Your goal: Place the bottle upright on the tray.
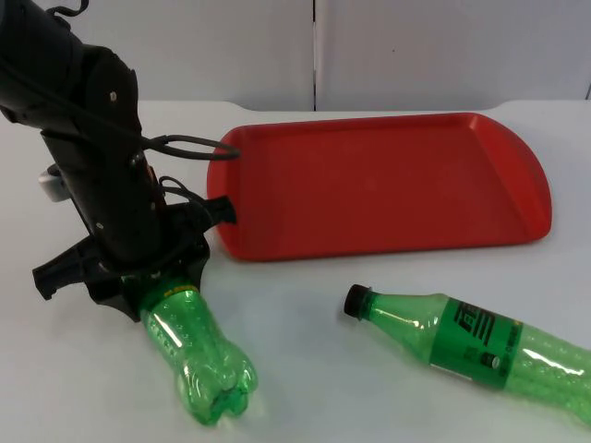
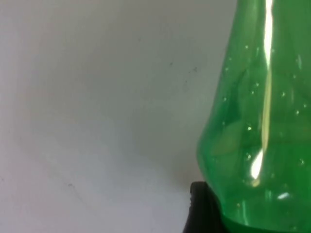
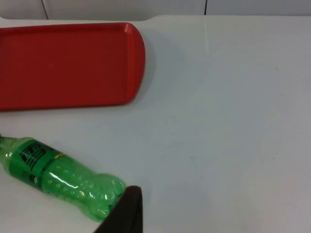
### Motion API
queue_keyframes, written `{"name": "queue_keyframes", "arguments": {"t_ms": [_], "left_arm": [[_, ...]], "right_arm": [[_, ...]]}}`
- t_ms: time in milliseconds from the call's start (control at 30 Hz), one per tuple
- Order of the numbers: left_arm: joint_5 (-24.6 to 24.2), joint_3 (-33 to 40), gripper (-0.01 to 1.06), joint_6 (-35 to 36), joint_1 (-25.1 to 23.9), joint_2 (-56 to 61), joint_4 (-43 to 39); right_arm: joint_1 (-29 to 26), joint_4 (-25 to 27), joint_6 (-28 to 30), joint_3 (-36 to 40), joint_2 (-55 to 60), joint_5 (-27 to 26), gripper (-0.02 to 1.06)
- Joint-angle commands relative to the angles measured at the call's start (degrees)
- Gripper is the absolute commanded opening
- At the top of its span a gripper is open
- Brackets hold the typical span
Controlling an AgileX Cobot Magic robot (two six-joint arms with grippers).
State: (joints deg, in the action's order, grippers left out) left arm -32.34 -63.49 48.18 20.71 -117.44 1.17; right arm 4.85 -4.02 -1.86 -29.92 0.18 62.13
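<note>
**Two green bottles, one red tray, one claw gripping**

Two green plastic bottles are on your white worktop (image 1: 305,341), and one red tray (image 1: 388,185) lies empty toward the far edge, near the grey partition wall (image 1: 369,46). Count one bottle for each side. The left bottle (image 1: 199,365) is near the front-left corner, its lobed base pointing at the front edge; your left claw (image 1: 152,277) is closed around its middle. From the top view you cannot tell whether this bottle rests on the worktop or is lifted off it. The other bottle (image 1: 471,346) lies on its side near the front-right corner, black cap pointing left, well apart from the tray and untouched.

Your left wrist view gives what the top view hides: the green side of the gripped bottle pressed against a black fingertip (image 2: 201,208). Your right wrist view shows the other bottle lying flat just beside a black fingertip (image 3: 127,213) of the right claw; you cannot tell there how far that claw is open.
</note>
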Motion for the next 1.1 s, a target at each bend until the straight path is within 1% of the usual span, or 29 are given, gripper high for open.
{"name": "queue_keyframes", "arguments": {"t_ms": [0,200,367,600,733,767,900,933,1067], "left_arm": [[-0.36,-0.35,0.00,0.01,-0.22,0.15,-0.05],[-0.36,-0.35,0.00,-0.11,-0.12,1.21,0.21],[-0.18,-0.35,0.00,-1.93,-0.12,4.29,-0.01],[1.98,-0.35,0.00,-4.43,-0.12,11.40,-2.25],[6.33,-0.35,0.00,-6.49,-0.12,16.31,-4.30],[6.33,-0.35,0.00,-6.49,-0.12,16.31,-4.30],[15.49,-0.35,0.00,-10.35,0.32,21.67,-4.43],[15.49,-0.35,0.00,-10.35,0.32,21.67,-4.43],[27.13,-0.35,0.00,-12.00,2.39,24.81,-9.15]], "right_arm": [[-0.14,-0.19,-0.07,0.38,-0.18,-0.50,1.05],[-0.14,-0.19,-0.07,0.38,-0.18,-0.50,1.05],[-0.14,-0.19,-0.07,0.38,-0.18,-0.50,1.05],[-0.14,-0.19,-0.07,0.38,-0.18,-0.50,1.05],[-0.14,-0.19,-0.07,0.38,-0.18,-0.50,1.05],[-0.14,-0.19,-0.07,0.38,-0.18,-0.50,1.05],[-0.14,-0.19,-0.07,0.38,-0.18,-0.50,1.05],[-0.14,-0.19,-0.07,0.38,-0.18,-0.50,1.05],[-0.14,-0.19,-0.07,0.38,-0.18,-0.50,1.05]]}}
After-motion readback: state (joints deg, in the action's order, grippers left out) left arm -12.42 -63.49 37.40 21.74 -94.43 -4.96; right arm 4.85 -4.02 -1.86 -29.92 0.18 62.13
